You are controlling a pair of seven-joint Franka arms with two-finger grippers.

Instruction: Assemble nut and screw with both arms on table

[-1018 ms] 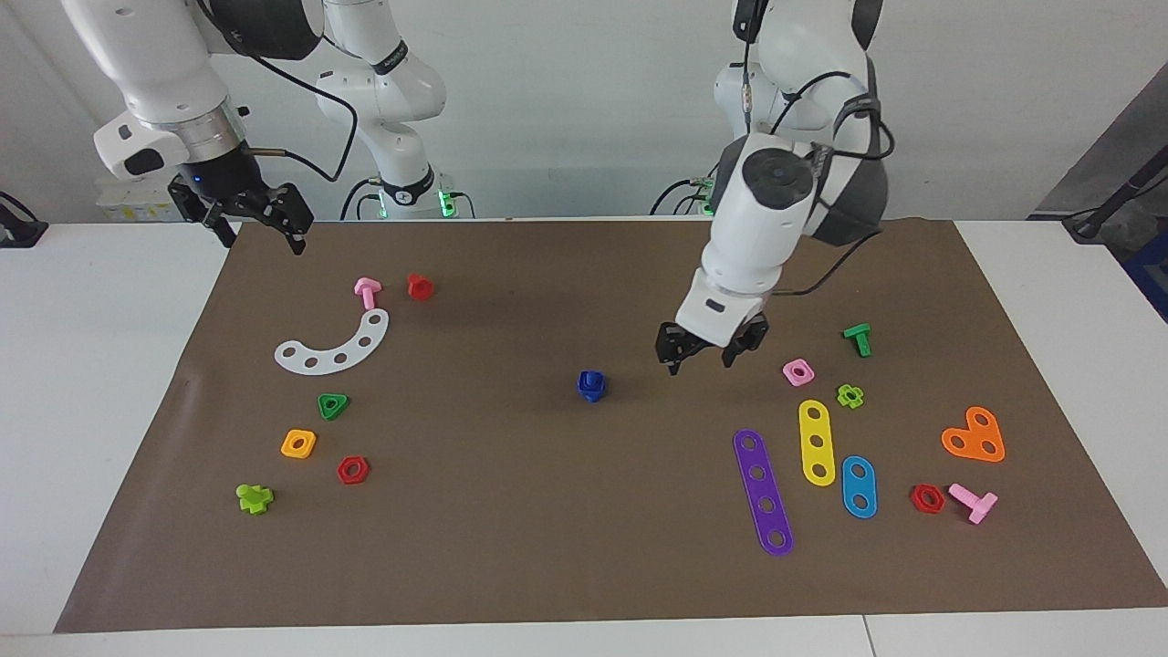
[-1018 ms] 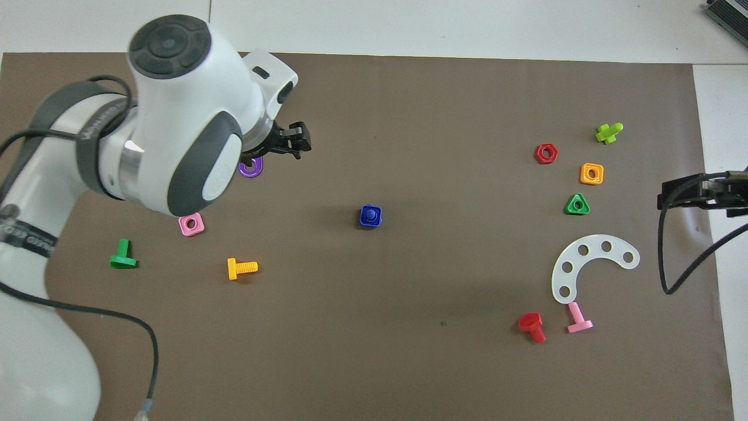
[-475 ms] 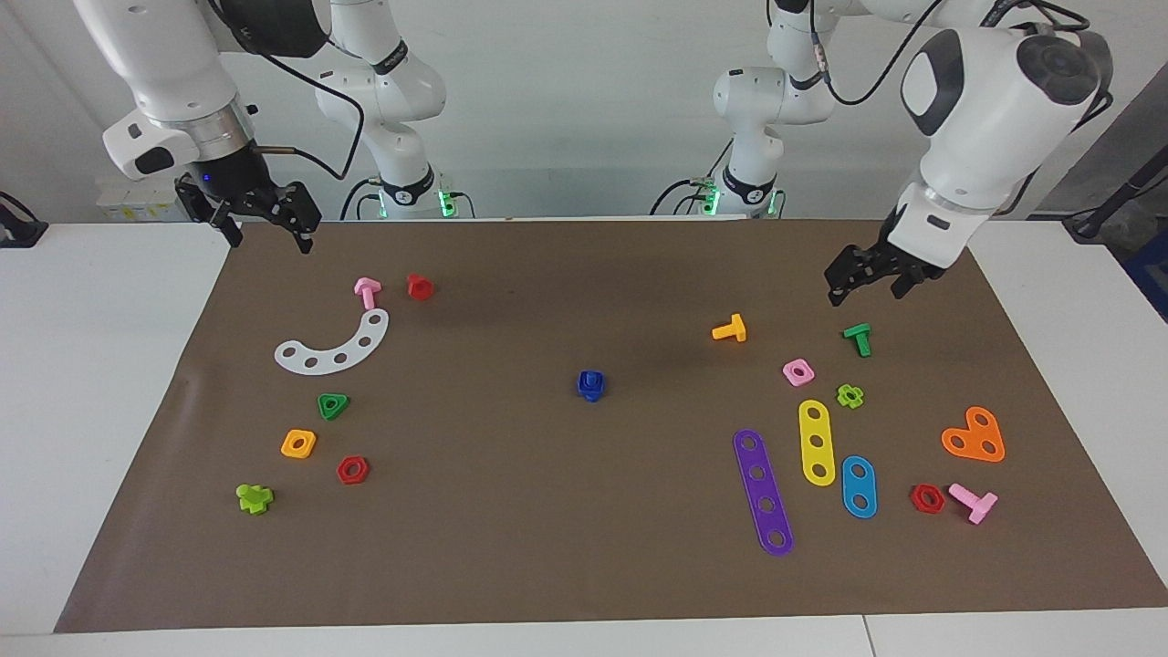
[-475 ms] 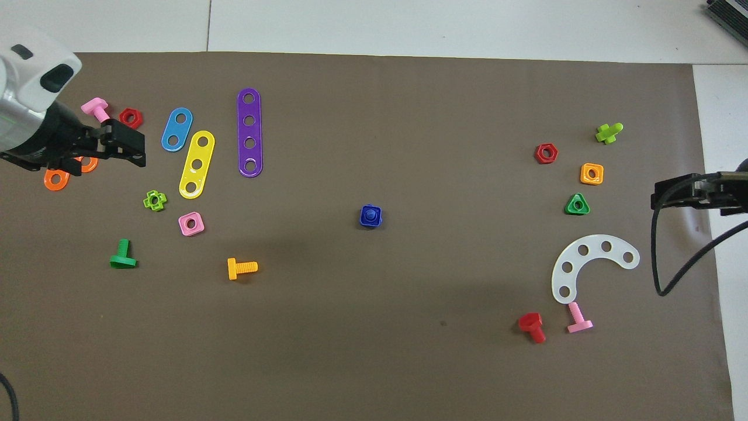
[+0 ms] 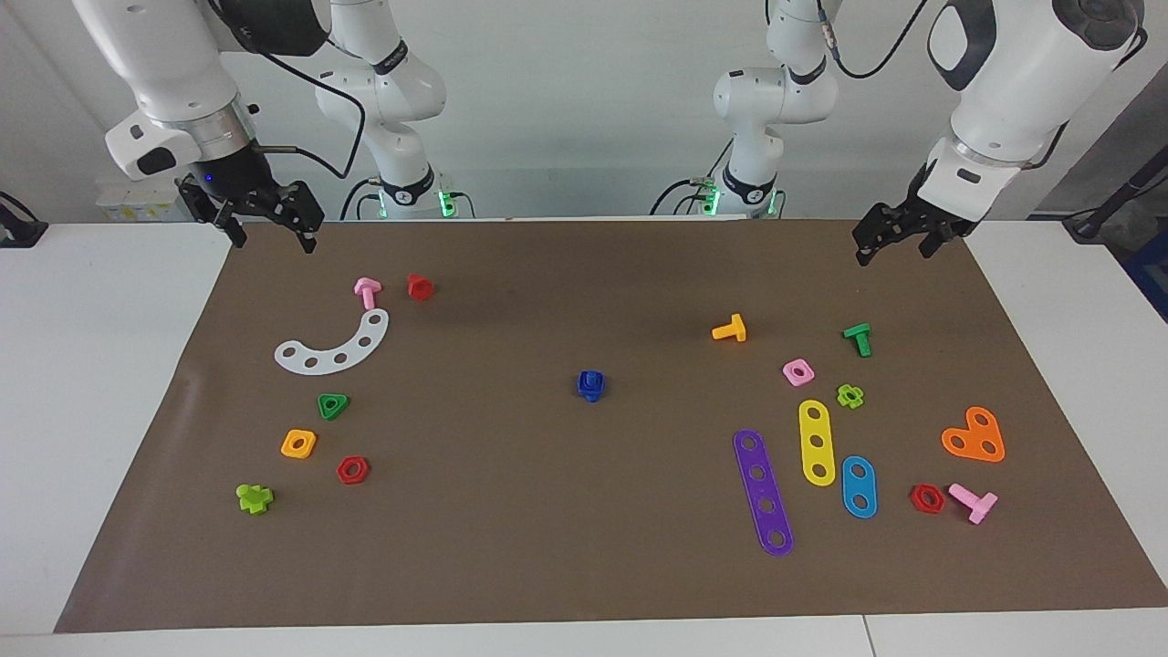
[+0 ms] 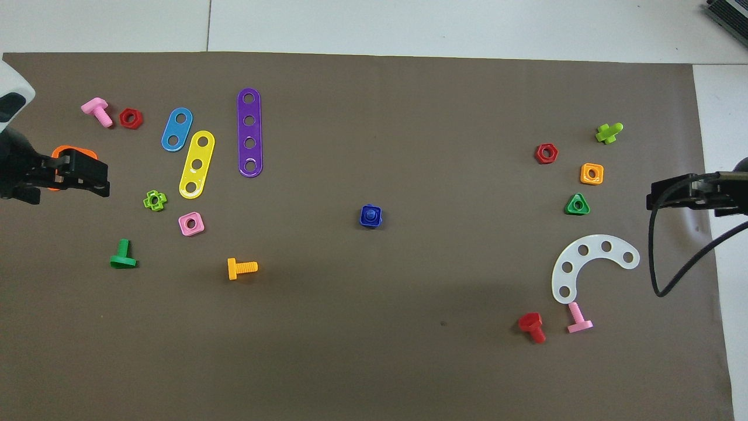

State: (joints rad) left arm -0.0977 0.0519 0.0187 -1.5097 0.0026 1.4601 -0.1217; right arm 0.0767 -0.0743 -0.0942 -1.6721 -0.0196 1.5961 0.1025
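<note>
Brown mat covers most of the white desk (image 5: 109,411), and at its middle the blue nut (image 5: 592,388) sits joined with the blue screw (image 5: 592,377). A second ago the left hand (image 5: 903,239) hung just beside them; now both it and the right hand (image 5: 265,219) are up over the mat's left and right sides, open and empty, so I judge the assembly finished.

On the mat, from its middle in the overhead view, a purple strip (image 6: 249,132), yellow strip (image 6: 197,164) and blue strip (image 6: 176,129) lie toward ten o'clock, an orange bolt (image 6: 241,268) toward eight, and a white arc (image 6: 591,265) toward four.
</note>
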